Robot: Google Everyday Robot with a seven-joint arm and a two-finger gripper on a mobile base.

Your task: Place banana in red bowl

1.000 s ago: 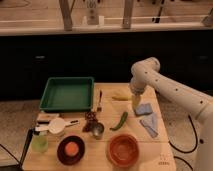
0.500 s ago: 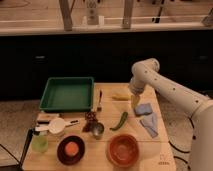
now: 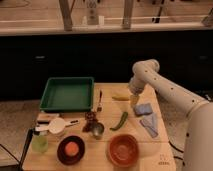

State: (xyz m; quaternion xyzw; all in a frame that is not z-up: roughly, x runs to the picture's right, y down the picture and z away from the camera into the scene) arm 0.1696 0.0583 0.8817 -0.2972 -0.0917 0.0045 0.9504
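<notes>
The banana (image 3: 120, 97) is small and pale yellow and lies on the wooden table near its far edge, right of centre. The red bowl (image 3: 123, 149) sits at the table's front, right of centre, and looks empty. My gripper (image 3: 134, 99) hangs at the end of the white arm just right of the banana, low over the table. The banana lies beside it, not held as far as I can see.
A green tray (image 3: 67, 93) stands at the back left. A green chili pepper (image 3: 119, 121), a metal cup (image 3: 97, 130), a dark bowl with an orange centre (image 3: 71, 149), a blue cloth (image 3: 147, 117), a fork (image 3: 99, 100) and a green cup (image 3: 40, 143) share the table (image 3: 160, 150).
The arm and gripper have shifted slightly down and towards the banana. The banana and the other objects have not moved.
</notes>
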